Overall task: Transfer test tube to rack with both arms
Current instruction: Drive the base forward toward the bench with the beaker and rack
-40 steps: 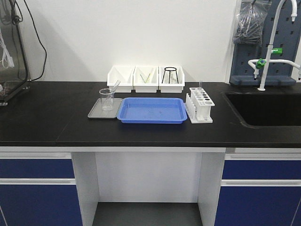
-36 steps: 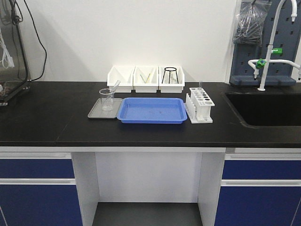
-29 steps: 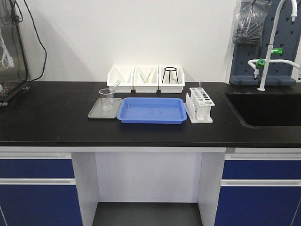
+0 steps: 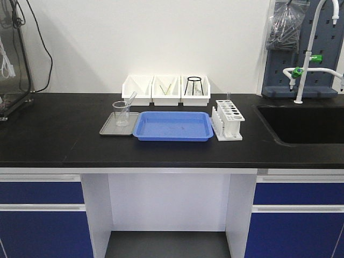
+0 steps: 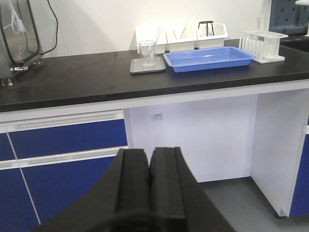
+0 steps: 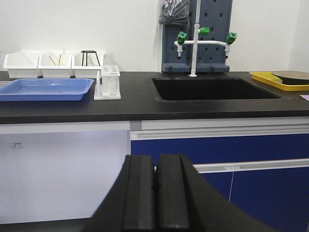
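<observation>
Looking across the bench point(image 4: 54, 134), you find the left gripper point(image 5: 149, 166) and right gripper point(image 6: 155, 176) both clenched on nothing, while the test tube point(image 4: 131, 98) leans in the beaker point(image 4: 120, 115) on the grey tray point(image 4: 107, 130), well apart from the rack point(image 4: 228, 119).

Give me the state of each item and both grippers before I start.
test tube: leaning in the beaker, untouched.
beaker: upright on the grey tray.
rack: upright, a glass tube standing at its back.
left gripper: shut, holding nothing.
right gripper: shut, holding nothing.
</observation>
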Robot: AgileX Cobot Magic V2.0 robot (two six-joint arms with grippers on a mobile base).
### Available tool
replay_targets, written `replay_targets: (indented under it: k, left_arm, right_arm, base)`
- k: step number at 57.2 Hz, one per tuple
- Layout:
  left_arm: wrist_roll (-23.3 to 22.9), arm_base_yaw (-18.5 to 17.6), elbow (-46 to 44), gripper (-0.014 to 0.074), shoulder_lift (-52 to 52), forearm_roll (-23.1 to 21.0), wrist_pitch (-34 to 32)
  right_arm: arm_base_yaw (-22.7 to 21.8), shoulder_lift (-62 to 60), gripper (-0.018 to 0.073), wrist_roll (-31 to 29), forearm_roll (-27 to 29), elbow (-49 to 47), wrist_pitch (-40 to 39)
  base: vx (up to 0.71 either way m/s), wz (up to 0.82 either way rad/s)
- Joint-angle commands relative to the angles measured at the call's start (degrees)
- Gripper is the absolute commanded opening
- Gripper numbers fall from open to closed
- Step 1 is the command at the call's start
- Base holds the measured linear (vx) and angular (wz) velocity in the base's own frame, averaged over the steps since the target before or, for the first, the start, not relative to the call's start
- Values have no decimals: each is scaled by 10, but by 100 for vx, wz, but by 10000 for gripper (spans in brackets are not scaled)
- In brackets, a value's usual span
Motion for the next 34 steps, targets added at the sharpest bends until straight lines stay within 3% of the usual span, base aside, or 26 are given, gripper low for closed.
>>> replay_targets:
  k: [1, 34]
  left_arm:
    - [-3, 0, -17, -4, -8, -5, -46]
    - [-3, 0, -17, -4, -8, -5, -45]
  right_arm:
    - [0, -5, -11, -6, -2, 11, -46]
    - [0, -5, -11, -6, -2, 11, -46]
  base:
    - [1, -3]
    - [12, -5]
